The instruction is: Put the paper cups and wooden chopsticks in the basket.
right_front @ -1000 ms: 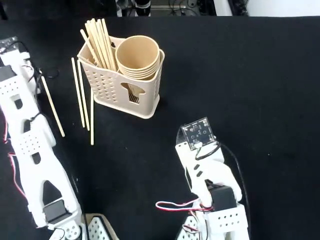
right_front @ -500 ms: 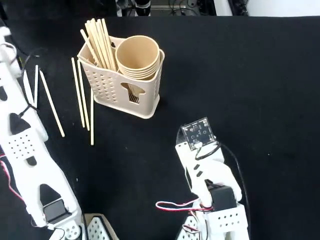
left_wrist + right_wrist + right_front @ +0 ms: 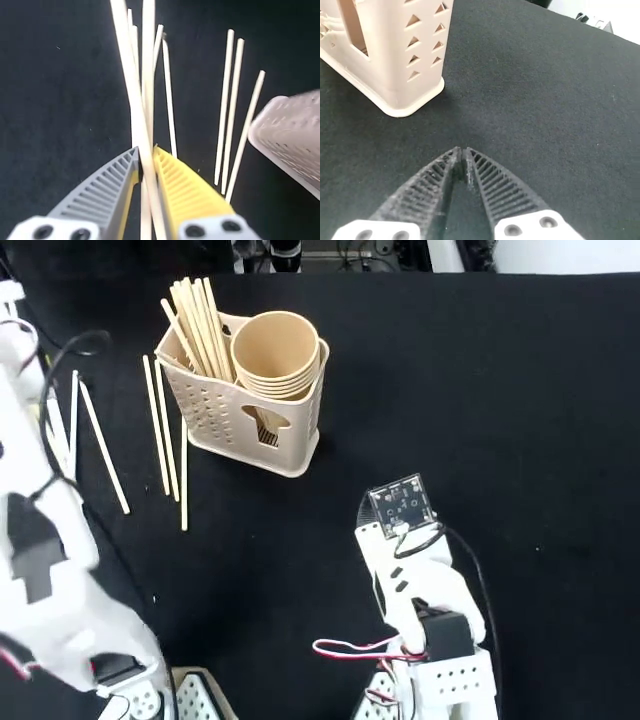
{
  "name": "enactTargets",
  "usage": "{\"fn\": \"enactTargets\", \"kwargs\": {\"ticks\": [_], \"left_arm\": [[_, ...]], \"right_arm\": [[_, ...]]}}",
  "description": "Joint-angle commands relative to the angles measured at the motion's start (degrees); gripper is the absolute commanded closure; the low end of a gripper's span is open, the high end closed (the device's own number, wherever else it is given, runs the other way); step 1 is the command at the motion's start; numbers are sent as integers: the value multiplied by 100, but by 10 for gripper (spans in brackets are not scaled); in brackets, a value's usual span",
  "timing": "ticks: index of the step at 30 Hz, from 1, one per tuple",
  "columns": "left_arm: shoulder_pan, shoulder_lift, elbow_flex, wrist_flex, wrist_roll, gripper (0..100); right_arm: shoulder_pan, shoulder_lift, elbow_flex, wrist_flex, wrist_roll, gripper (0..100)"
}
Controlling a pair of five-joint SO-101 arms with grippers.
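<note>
The black worktop [image 3: 500,390] carries the basket [image 3: 235,405] toward its far side. Three sticks [image 3: 167,440] lie loose on the cloth just beside the basket's perforated wall, roughly parallel, the nearest one almost at its foot. Several sticks lie farther out, between those three and the left arm [image 3: 40,540], which rises along the worktop's edge. The right arm [image 3: 420,590] stands well apart on the near side, red and white wires [image 3: 350,648] looped at its base.

The left hand [image 3: 145,155] is pinched on the held sticks [image 3: 131,95], at least two, which cross each other at its fingers and stick out past them above the cloth; the three loose ones and a corner of the basket show beside them. The right hand [image 3: 461,152] is pressed together on nothing, low over bare cloth, pointing at the basket's corner.

Inside the basket, the cups [image 3: 277,352] sit nested in one stack on the side toward the right arm. A bundle of sticks [image 3: 195,325] stands in the other compartment, leaning outward over the rim.
</note>
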Motion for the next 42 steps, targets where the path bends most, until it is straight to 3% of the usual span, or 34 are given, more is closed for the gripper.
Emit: {"fn": "enactTargets", "kwargs": {"ticks": [1,12,18,25,31,36,42], "left_arm": [[84,-1143,1007,-651,0,971],[857,-4273,5051,-3745,0,971],[1473,-5978,7064,-6224,35,971],[1965,-6716,8356,-8703,44,971],[2475,-7138,8444,-8888,176,972],[2501,-7174,7934,-8897,1327,971],[2545,-6259,7398,-8932,2048,971]], "right_arm": [[79,-286,-13,9,35,984],[79,-286,-13,9,35,984],[79,-286,-13,9,35,984],[79,-286,-13,9,35,984],[79,-286,-13,9,35,984],[70,-286,-13,9,35,984],[62,-286,-13,9,35,984]]}}
